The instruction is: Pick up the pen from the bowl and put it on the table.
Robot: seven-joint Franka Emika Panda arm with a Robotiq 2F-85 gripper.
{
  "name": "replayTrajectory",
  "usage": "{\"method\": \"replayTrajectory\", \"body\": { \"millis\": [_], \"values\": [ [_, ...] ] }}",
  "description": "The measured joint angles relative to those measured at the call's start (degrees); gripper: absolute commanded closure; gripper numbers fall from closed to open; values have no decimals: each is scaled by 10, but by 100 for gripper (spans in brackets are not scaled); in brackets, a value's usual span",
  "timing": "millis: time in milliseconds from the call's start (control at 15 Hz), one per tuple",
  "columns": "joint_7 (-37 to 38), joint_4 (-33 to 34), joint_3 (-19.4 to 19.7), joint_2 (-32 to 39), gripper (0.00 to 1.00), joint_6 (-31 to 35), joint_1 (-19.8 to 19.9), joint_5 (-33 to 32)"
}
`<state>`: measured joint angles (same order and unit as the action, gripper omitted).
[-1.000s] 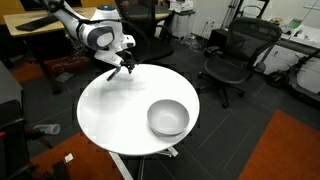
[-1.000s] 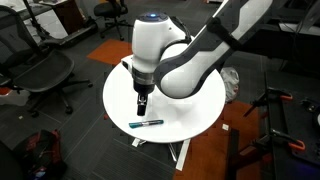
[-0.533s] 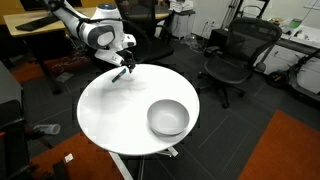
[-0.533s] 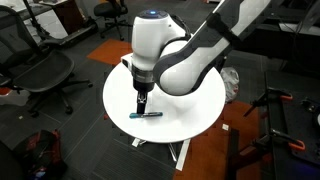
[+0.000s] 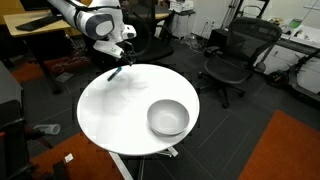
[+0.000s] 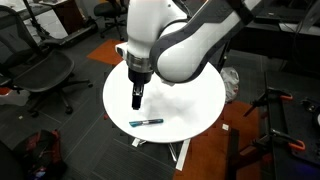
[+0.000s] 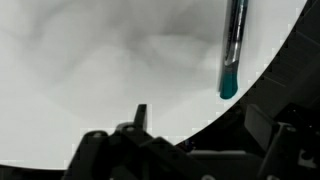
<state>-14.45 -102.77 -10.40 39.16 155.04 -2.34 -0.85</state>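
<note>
While the fingers (image 6: 137, 97) hang well above the round white tabletop (image 6: 195, 115), the pen (image 6: 147, 122) lies flat on the tabletop. It is well below the fingers and just beside them, and it does not touch them. In the wrist view the fingers (image 7: 140, 112) look apart, with nothing held between them. There the pen (image 7: 233, 45) shows up and to the right of the fingers, and its teal-blue end is near the rim of the tabletop. In an exterior view the shiny bowl (image 5: 168, 118) sits on the tabletop well apart from the fingers (image 5: 119, 69), over on the other side from them. The pen is out of the bowl.
</note>
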Motion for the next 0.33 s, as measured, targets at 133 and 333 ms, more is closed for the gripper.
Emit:
{"method": "replayTrajectory", "body": {
  "millis": [133, 333],
  "values": [
    [0, 0, -6, -8, 0, -7, 5, 1],
    [0, -1, -9, -12, 0, -10, 8, 1]
  ]
}}
